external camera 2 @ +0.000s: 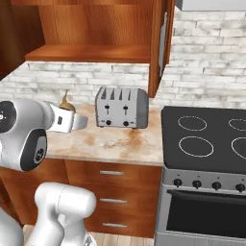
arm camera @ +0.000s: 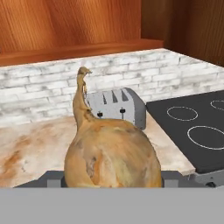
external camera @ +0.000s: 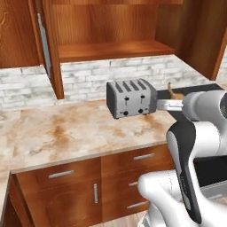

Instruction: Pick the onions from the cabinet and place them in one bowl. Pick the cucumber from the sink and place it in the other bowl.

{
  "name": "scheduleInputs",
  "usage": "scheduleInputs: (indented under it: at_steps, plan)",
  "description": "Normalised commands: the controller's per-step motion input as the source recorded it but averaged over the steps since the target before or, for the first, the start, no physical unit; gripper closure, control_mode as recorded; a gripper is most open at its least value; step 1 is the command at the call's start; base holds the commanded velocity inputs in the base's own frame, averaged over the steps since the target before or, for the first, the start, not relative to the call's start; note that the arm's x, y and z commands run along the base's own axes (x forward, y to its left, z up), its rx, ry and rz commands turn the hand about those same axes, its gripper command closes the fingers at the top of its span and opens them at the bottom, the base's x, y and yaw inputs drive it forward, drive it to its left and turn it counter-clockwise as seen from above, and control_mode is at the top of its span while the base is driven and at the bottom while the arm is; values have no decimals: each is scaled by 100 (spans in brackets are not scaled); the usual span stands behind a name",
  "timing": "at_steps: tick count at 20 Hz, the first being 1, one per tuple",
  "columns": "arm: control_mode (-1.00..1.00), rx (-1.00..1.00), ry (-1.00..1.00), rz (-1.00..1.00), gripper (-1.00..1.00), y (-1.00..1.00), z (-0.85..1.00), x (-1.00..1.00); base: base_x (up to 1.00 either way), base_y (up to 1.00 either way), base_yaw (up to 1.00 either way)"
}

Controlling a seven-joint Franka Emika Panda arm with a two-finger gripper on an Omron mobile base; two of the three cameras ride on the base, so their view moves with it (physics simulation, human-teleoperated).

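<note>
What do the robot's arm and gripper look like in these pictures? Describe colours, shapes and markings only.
The arm is built of glossy white, rounded, tube-like segments joined by dark grey to black bands at the joints. One joint cap in the right base view carries a dark round disc with small markings. The gripper end is a pale grey, boxy block; its fingers are visible at both sides of what it carries.

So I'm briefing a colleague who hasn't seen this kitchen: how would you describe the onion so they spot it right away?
Start at the wooden wall cabinet above the marble counter, then drop to the silver four-slot toaster beside the stove. The onion is held in the end effector, level with the toaster. It is a yellow-brown bulb with a long, dry, curved stem tip, the only rounded organic thing among metal and stone.
</note>
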Motion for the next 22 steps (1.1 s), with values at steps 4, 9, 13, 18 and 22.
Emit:
scheduleInputs:
  at_steps: [4,9,13,18,22]
  plan:
    - [100,0,0,0,100,0,0,0,-49,7,14]
    - [100,0,0,0,100,0,0,0,-14,23,43]
    - [100,0,0,0,100,0,0,0,0,32,45]
    - [100,0,0,0,100,0,0,0,-2,36,43]
    - [100,0,0,0,100,0,0,0,-3,41,41]
